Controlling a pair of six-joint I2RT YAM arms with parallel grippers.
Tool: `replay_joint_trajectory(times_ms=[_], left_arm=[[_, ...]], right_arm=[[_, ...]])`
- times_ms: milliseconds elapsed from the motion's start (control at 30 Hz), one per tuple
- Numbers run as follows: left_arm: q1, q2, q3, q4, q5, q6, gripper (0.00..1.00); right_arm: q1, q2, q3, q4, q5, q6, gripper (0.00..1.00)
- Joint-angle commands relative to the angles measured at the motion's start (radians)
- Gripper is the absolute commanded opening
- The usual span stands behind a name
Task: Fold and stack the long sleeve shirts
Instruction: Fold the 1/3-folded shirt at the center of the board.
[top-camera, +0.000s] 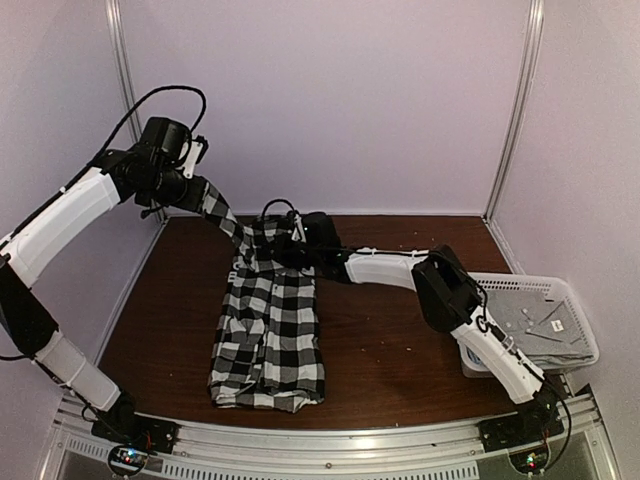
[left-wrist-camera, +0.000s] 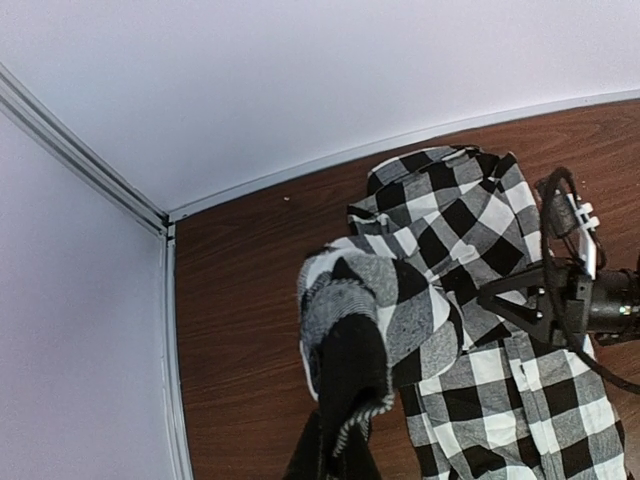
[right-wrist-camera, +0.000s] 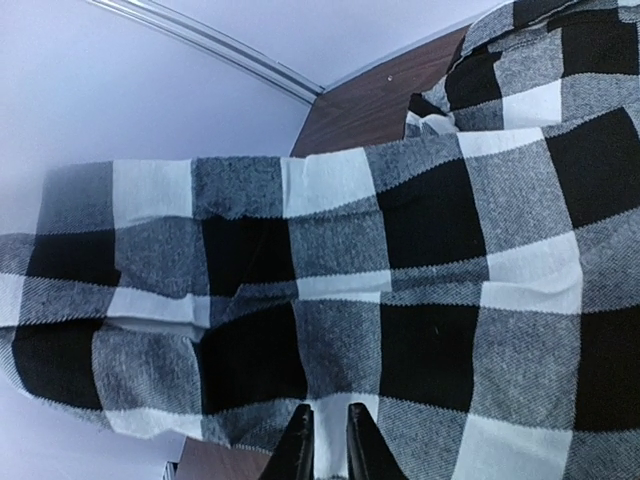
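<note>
On the right gripper (right-wrist-camera: 328, 430), jaws are nearly closed at the black-and-white checked cloth shirt (top-camera: 270, 330), grip unclear; its sleeve (top-camera: 225, 220) is clenched by the left gripper (top-camera: 201, 188). Folding is unfinished, nothing stacked.

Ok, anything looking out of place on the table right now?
Only the checked shirt: it is not lying flat. One sleeve runs taut up off the table to the left gripper, which holds it raised toward the far left corner. Nothing looks spilled or torn.

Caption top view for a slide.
Left hand holds up a sleeve of the checked shirt; right hand at its top edge.
</note>
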Motion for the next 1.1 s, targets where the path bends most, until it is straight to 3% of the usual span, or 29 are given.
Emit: replay_joint_trajectory(times_ms=[0,500,667,833,1067], left_arm=[[0.003,-0.032,-0.024,0.046,0.093,-0.014,0.0],[0.003,-0.029,-0.039,0.117,0.286,-0.057,0.0],[0.003,-0.018,-0.044,0.118,0.257,-0.06,0.0],[0.003,-0.007,-0.043,0.132,0.342,-0.02,0.0],[0.002,0.069,-0.044,0.132,0.62,0.052,0.0]], right_arm=[[0.056,0.104,0.176,0.071,0.066,0.076,0.13],[0.135,0.148,0.176,0.093,0.019,0.087,0.14],[0.135,0.08,0.116,0.086,-0.031,0.053,0.14],[0.132,-0.111,-0.112,0.1,-0.045,-0.028,0.15],[0.09,-0.561,-0.65,0.13,0.101,-0.155,0.18]])
